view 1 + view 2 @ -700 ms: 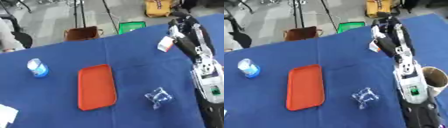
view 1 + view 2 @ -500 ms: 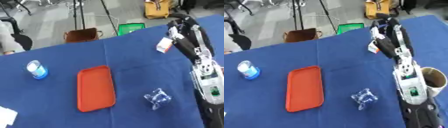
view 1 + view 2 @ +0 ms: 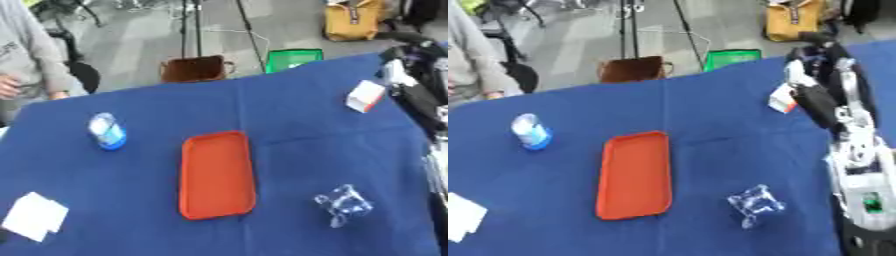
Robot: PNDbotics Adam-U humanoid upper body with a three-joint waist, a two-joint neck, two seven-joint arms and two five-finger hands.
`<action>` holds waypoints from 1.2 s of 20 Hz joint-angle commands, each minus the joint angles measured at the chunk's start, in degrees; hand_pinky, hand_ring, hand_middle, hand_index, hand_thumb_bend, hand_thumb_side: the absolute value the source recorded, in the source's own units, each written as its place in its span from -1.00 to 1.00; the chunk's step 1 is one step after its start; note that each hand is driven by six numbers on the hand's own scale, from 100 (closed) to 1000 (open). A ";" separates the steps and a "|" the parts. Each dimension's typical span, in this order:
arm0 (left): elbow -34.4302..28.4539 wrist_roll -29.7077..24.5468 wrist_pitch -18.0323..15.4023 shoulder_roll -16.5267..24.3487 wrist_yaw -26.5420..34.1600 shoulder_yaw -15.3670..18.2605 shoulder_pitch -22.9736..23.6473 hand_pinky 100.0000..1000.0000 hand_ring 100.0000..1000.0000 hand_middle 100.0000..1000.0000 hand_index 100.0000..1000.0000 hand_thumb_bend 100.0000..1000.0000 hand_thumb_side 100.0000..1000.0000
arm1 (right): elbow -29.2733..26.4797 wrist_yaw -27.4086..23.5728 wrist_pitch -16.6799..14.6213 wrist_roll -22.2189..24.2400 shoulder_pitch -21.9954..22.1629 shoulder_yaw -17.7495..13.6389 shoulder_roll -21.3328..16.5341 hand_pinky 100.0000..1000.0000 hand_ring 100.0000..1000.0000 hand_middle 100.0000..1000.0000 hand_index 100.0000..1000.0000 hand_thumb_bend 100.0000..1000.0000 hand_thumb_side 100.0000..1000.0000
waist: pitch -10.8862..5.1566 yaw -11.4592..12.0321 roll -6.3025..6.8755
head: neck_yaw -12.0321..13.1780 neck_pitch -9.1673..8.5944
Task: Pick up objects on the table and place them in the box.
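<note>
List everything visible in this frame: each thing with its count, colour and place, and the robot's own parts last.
Tray: one, orange-red, centre of the table.
Small container: one, blue and white, left part of the table.
Clear crumpled wrapper: one, transparent, near right part of the table.
Small carton: one, white with a red edge, far right of the table, at the right hand.
White paper: one, near left corner.
Tablecloth: one, blue, covering the table.
Brown bin, green crate, yellow bag: one each, on the floor beyond the table.
Right hand: one, black and silver, far right, at the carton; whether it grips is unclear.
Left hand: not in view.
</note>
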 commanded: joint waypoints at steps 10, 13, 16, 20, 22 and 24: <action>1.43 -4.94 -2.78 5.35 -3.57 -5.28 -3.92 0.88 0.81 0.69 0.54 0.86 -0.01 | -0.55 -0.11 -0.15 0.37 -0.61 0.23 -1.09 0.32 -0.03 0.16 0.66 -1.00 -0.13 | -0.83 -0.88 0.28 | 2.50 0.16; 2.35 -6.16 -3.42 5.68 -4.43 -6.56 -4.36 0.90 0.82 0.69 0.48 0.89 -0.01 | -0.52 -0.16 -0.15 0.38 -0.73 0.24 -1.10 0.32 -0.03 0.16 0.66 -1.00 -0.14 | -0.77 -1.22 0.32 | 2.18 0.15; 3.75 -7.36 -4.05 5.69 -5.51 -8.03 -5.09 0.91 0.82 0.70 0.49 0.92 -0.01 | -0.49 -0.19 -0.15 0.39 -0.85 0.23 -1.12 0.32 -0.03 0.16 0.66 -1.00 -0.14 | -0.67 -1.53 0.34 | 1.59 0.12; 4.72 -7.48 -4.78 5.50 -6.14 -8.97 -5.58 0.91 0.81 0.69 0.46 0.88 -0.04 | -0.45 -0.24 -0.19 0.45 -0.98 0.27 -1.06 0.32 -0.03 0.16 0.66 -1.00 -0.13 | -0.58 -1.79 0.30 | 1.43 0.06; 5.68 -7.29 -5.16 5.29 -6.86 -9.76 -6.04 0.90 0.79 0.68 0.44 0.86 -0.06 | -0.46 -0.28 -0.21 0.49 -1.07 0.30 -1.06 0.32 -0.03 0.16 0.66 -1.00 -0.13 | -0.49 -1.99 0.34 | 1.44 0.01; 6.71 -6.50 -5.75 5.02 -7.55 -10.35 -6.37 0.90 0.79 0.67 0.43 0.85 -0.08 | -0.46 -0.29 -0.21 0.48 -1.16 0.27 -1.07 0.32 -0.03 0.16 0.67 -1.00 -0.13 | -0.43 -2.15 0.34 | 1.48 -0.04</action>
